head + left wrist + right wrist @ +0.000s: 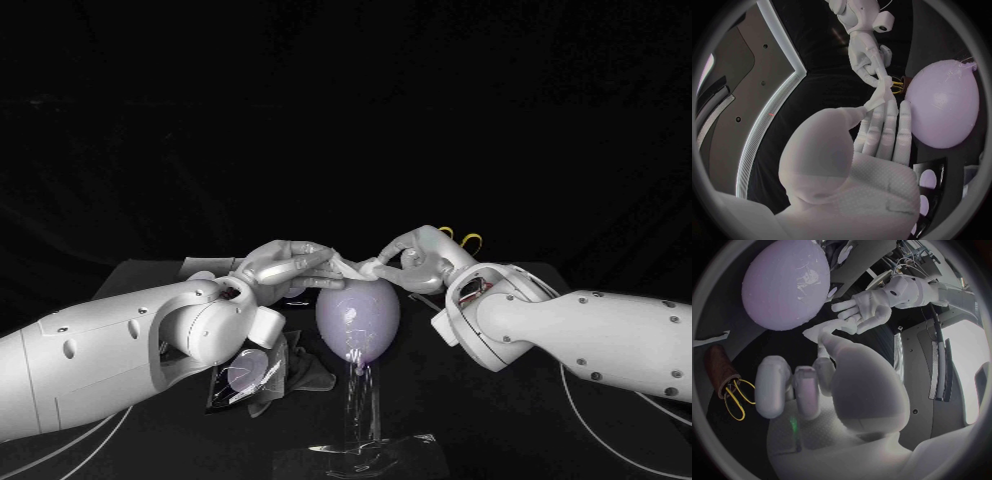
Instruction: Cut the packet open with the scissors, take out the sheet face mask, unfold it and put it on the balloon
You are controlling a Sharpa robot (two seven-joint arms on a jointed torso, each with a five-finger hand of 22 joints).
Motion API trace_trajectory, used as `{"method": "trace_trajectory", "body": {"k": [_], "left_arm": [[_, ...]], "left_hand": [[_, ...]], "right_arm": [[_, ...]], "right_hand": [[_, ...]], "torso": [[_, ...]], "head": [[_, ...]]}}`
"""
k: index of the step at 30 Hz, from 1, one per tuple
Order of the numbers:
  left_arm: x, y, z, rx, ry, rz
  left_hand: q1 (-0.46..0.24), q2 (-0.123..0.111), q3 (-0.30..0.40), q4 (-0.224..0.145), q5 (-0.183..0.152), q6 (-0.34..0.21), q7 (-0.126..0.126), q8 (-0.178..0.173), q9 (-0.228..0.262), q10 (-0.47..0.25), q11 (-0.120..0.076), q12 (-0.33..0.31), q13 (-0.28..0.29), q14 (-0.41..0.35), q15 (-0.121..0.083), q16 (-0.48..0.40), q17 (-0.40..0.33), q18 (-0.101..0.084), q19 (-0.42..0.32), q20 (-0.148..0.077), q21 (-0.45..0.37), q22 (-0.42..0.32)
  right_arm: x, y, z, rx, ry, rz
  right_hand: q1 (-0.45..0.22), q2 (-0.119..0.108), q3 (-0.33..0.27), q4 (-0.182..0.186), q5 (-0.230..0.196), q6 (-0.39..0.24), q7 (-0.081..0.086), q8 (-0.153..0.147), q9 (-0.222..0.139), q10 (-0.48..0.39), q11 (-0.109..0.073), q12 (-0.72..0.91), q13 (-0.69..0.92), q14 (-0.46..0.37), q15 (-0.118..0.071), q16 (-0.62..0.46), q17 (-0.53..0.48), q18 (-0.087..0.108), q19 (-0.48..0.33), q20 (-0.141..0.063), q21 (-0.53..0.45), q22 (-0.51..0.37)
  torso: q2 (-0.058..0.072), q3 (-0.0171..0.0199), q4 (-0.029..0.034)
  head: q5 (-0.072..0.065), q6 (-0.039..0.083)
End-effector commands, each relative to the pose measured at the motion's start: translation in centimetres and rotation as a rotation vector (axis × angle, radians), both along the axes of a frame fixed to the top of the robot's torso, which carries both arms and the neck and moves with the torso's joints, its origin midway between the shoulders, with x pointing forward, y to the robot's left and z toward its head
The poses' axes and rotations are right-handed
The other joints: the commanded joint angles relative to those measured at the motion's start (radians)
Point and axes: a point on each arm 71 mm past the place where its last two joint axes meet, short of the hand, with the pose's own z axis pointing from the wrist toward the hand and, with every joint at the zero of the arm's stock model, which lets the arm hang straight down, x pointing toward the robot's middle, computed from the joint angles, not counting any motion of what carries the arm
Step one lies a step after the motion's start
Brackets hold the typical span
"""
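While both silver many-fingered hands hold it up, the white fabric sheet face mask [351,268] hangs as a narrow bunched strip just over the crown of the pale lilac rubber balloon [358,318]; whether they touch cannot be told. In the head view, the left hand [286,266] pinches one end of the mask and the right hand [415,256] pinches the other, close together. The balloon stands upright on a clear plastic stand [361,420]. The cut black foil packet [242,382] lies on the black table [498,400] beside the left arm. In the left wrist view, the left hand's thumb presses the strip's end against its straight, side-by-side fingers [891,120]. The right hand [867,55] nips the far end, with the balloon [942,102] just beside. In the right wrist view, the right hand [836,390] pinches the mask [820,332] with its thumb, its other fingers curled in. The yellow-handled scissors [736,397] sit in a brown cylindrical holder [718,367] nearby. The step looks like unfolding. To do it well, the hands should draw apart slowly and evenly, so the damp layers peel rather than tear. They should stay centred over the balloon's crown and lower lightly, so the balloon does not tip on its stand.
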Motion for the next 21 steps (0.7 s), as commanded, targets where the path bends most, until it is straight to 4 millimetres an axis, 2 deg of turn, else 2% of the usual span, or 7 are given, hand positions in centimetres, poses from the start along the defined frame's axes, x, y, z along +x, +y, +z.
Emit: {"method": "trace_trajectory", "body": {"k": [1,2,9,13,14,16,21], "left_arm": [[-0.1,-0.2,0.3,-0.045,-0.003,-0.007],[-0.1,-0.2,0.3,-0.045,-0.002,-0.004],[0.0,0.1,0.3,-0.045,0.006,0.026],[0.0,0.2,0.2,-0.044,0.010,0.033],[0.0,0.2,0.2,-0.045,0.012,0.035],[0.0,0.3,0.2,-0.047,0.016,0.037],[0.0,0.7,0.1,-0.038,0.033,0.044]], "left_hand": [[-0.004,0.001,0.014,0.001,0.003,-0.009,0.012,0.013,0.166,-0.070,0.016,-0.006,-0.003,-0.040,0.014,-0.018,-0.012,-0.004,-0.020,0.007,-0.013,-0.005],[-0.002,-0.001,0.018,-0.002,0.003,-0.012,0.021,0.018,0.169,-0.114,0.026,-0.008,-0.003,-0.054,0.023,-0.023,-0.018,-0.003,-0.026,0.009,-0.017,-0.008],[0.001,0.002,0.026,-0.005,0.002,-0.024,0.030,0.029,0.177,-0.156,0.036,-0.005,-0.001,-0.065,0.029,-0.025,-0.027,0.001,-0.027,0.012,-0.020,-0.011],[0.002,0.004,0.029,-0.006,0.002,-0.029,0.032,0.033,0.179,-0.162,0.037,-0.005,-0.001,-0.065,0.030,-0.025,-0.029,0.003,-0.025,0.012,-0.019,-0.011],[0.002,0.005,0.029,-0.006,0.002,-0.030,0.033,0.034,0.180,-0.163,0.038,-0.004,-0.001,-0.065,0.031,-0.024,-0.030,0.004,-0.025,0.012,-0.019,-0.011],[0.003,0.008,0.033,-0.006,0.002,-0.035,0.034,0.038,0.183,-0.168,0.039,-0.004,-0.001,-0.066,0.031,-0.024,-0.032,0.005,-0.023,0.012,-0.018,-0.011],[0.003,0.013,0.043,-0.008,0.002,-0.056,0.041,0.062,0.199,-0.180,0.043,-0.002,0.000,-0.047,0.030,-0.016,-0.039,0.016,-0.005,0.010,-0.007,-0.008]], "right_arm": [[-0.1,0.0,0.0,0.033,0.012,-0.010],[-0.2,-0.1,0.0,0.036,0.012,-0.012],[-0.5,-0.4,-0.1,0.081,0.035,-0.036],[-0.7,-0.5,-0.5,0.083,0.072,-0.030],[-0.8,-0.5,-0.6,0.082,0.084,-0.026],[-1.1,-0.5,-0.9,0.076,0.110,-0.017],[-1.7,-0.7,-2.1,0.047,0.186,-0.002]], "right_hand": [[0.008,0.007,0.007,0.000,0.005,0.003,-0.001,0.003,0.003,0.028,-0.022,-0.005,0.072,0.092,-0.007,0.004,0.204,-0.008,0.003,-0.002,-0.005,0.195],[0.008,0.007,0.007,0.000,0.005,0.003,-0.001,0.003,0.003,0.028,-0.022,-0.005,0.072,0.092,-0.007,0.004,0.204,-0.008,0.003,-0.002,-0.005,0.195],[-0.012,-0.003,0.021,0.000,0.005,-0.018,0.005,-0.004,0.002,0.012,-0.018,-0.047,0.049,0.086,-0.004,-0.012,0.182,-0.001,-0.012,-0.001,-0.039,0.186],[-0.078,-0.040,-0.011,0.034,0.004,-0.058,0.024,-0.031,-0.009,-0.015,-0.002,-0.106,0.016,0.081,0.009,-0.026,0.165,0.006,-0.033,0.004,-0.083,0.174],[-0.121,-0.071,-0.041,0.057,0.003,-0.088,0.040,-0.054,-0.020,-0.038,0.012,-0.157,-0.013,0.077,0.019,-0.036,0.152,0.010,-0.046,0.011,-0.111,0.166],[-0.155,-0.100,-0.075,0.077,0.008,-0.112,0.056,-0.079,-0.033,-0.060,0.026,-0.193,-0.033,0.071,0.033,-0.049,0.137,0.015,-0.062,0.022,-0.144,0.157],[-0.180,-0.118,-0.126,0.108,0.010,-0.129,0.068,-0.107,-0.048,-0.103,0.040,-0.263,-0.075,0.058,0.046,-0.071,0.110,0.025,-0.090,0.039,-0.197,0.143]], "torso": [[0.000,0.0004,-0.0006],[0.001,0.0004,-0.0005],[0.001,0.0005,-0.0010],[0.001,0.0008,-0.0014],[0.000,0.0009,-0.0010],[0.000,0.0008,-0.0008],[0.000,0.0005,-0.0013]], "head": [[-0.002,0.003],[-0.003,0.004],[-0.007,0.005],[-0.011,0.005],[-0.012,0.005],[-0.013,0.004],[-0.017,0.002]]}}
